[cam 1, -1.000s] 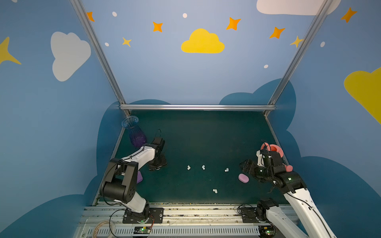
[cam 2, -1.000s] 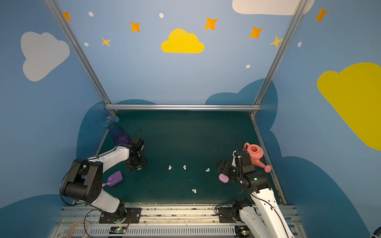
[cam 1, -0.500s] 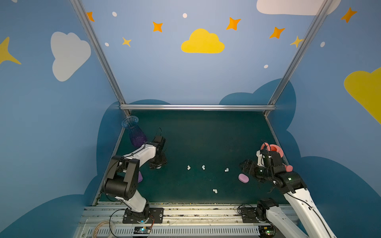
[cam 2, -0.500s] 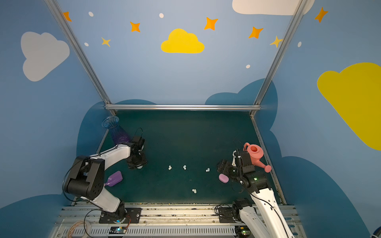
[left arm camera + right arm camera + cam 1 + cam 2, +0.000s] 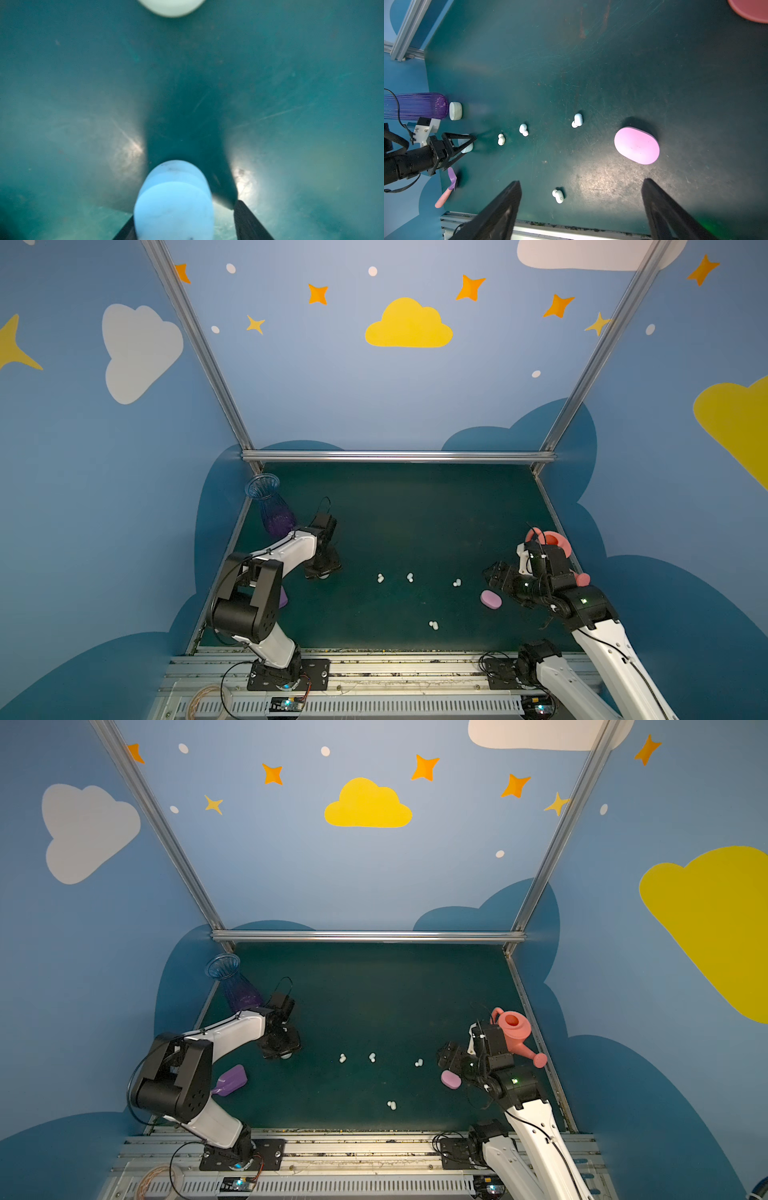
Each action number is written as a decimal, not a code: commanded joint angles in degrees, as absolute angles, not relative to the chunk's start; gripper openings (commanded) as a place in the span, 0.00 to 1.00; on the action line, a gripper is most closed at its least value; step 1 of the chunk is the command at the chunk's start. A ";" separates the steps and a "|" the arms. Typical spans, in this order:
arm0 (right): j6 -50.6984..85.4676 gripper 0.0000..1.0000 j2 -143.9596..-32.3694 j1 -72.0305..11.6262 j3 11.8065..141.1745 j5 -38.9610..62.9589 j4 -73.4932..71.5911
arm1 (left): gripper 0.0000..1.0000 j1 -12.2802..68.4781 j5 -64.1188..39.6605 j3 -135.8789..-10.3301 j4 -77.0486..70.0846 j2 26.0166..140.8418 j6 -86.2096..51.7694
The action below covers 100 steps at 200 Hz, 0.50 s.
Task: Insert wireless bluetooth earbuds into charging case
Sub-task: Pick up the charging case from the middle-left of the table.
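Several small white earbuds lie on the green mat: (image 5: 380, 578), (image 5: 410, 577), (image 5: 457, 583), (image 5: 433, 625). They show again in the right wrist view, for instance (image 5: 523, 129). A pink oval charging case (image 5: 491, 599) (image 5: 636, 145) lies shut at the right. My right gripper (image 5: 492, 572) (image 5: 581, 181) hovers beside it, jaws wide open and empty. My left gripper (image 5: 284, 1054) (image 5: 185, 214) points down over a pale blue case (image 5: 173, 203) (image 5: 466, 145). One finger is against it and the other stands apart. A whitish case (image 5: 455, 110) lies just beyond.
A purple glass vase (image 5: 272, 510) stands at the back left, near the left arm. A pink watering can (image 5: 515, 1031) sits behind the right wrist by the right wall. A purple scoop (image 5: 230, 1080) lies under the left arm. A metal rail (image 5: 332, 1135) borders the mat's front.
The left arm has shifted slightly over the pale blue case. The right arm, the pink case and the earbuds have not moved.
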State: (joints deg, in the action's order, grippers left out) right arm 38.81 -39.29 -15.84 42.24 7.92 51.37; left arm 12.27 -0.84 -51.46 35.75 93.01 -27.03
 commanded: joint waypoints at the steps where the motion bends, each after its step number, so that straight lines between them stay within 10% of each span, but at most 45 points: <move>1: 39.20 0.89 -39.13 -15.62 43.57 7.18 52.62 | 0.66 12.22 0.06 -51.20 35.97 93.05 -26.45; 100: 39.90 0.89 -38.59 -15.59 43.35 6.78 52.87 | 0.55 12.28 2.35 -50.89 34.63 92.58 -27.35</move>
